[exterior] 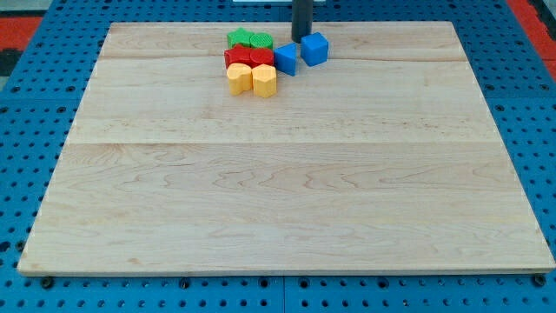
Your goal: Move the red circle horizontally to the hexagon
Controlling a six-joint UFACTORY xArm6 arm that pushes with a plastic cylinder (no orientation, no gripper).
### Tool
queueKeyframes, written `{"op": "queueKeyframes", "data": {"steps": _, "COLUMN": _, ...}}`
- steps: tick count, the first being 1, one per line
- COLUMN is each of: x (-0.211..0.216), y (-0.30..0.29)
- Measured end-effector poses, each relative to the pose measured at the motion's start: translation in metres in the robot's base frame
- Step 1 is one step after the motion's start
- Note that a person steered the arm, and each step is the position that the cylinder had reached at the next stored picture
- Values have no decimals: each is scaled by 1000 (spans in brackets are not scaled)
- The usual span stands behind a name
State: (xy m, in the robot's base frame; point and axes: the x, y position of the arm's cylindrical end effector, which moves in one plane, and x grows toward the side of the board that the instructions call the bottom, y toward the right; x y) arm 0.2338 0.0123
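Note:
Several small blocks sit in a tight cluster near the top middle of the wooden board (287, 191). Two red blocks lie side by side, the left one (235, 57) and the right one (261, 57); I cannot tell which is the circle. Below them are a rounded yellow block (238, 78) and a yellow hexagon-like block (264, 81). Above them are two green blocks (237, 38) (260, 40). To the right are a blue block (285, 59) and a blue cube (314, 49). My tip (301, 38) stands just above and between the two blue blocks, right of the reds.
The board lies on a blue perforated table (35, 96) that surrounds it on all sides. A red area (534, 13) shows at the top right corner of the view. The cluster is close to the board's top edge.

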Motion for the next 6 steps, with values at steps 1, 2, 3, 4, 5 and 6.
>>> {"op": "queueKeyframes", "data": {"steps": 1, "x": 1, "y": -28}}
{"op": "queueKeyframes", "data": {"steps": 2, "x": 1, "y": -62}}
{"op": "queueKeyframes", "data": {"steps": 3, "x": 15, "y": -43}}
{"op": "queueKeyframes", "data": {"steps": 4, "x": 28, "y": -8}}
{"op": "queueKeyframes", "data": {"steps": 5, "x": 57, "y": -33}}
{"op": "queueKeyframes", "data": {"steps": 6, "x": 72, "y": -89}}
